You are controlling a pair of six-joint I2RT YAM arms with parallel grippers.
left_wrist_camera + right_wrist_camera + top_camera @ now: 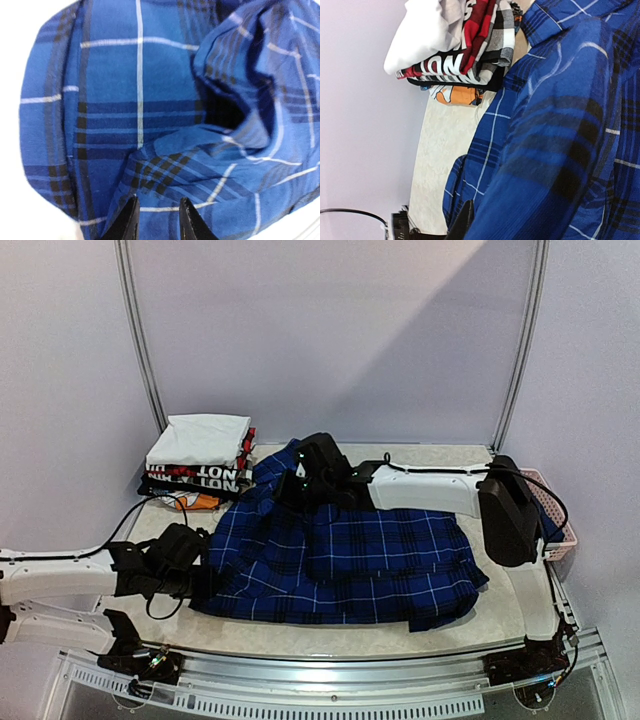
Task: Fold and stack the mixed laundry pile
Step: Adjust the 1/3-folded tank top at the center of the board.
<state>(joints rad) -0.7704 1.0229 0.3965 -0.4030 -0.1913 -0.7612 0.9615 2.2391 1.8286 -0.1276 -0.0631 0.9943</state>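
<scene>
The dark-blue plaid shirt lies spread over the middle of the table. My left gripper is at its left edge. In the left wrist view its fingertips stand a little apart, with the plaid shirt beyond them. My right gripper is at the shirt's far left corner and holds the cloth raised. In the right wrist view one finger shows, and the plaid shirt drapes over the other. The navy T-shirt is in a basket at the right edge.
A stack of folded white, black and red-lettered garments stands at the back left, also in the right wrist view, with an orange item beneath its front. A pink lattice basket sits at the right edge behind the right arm.
</scene>
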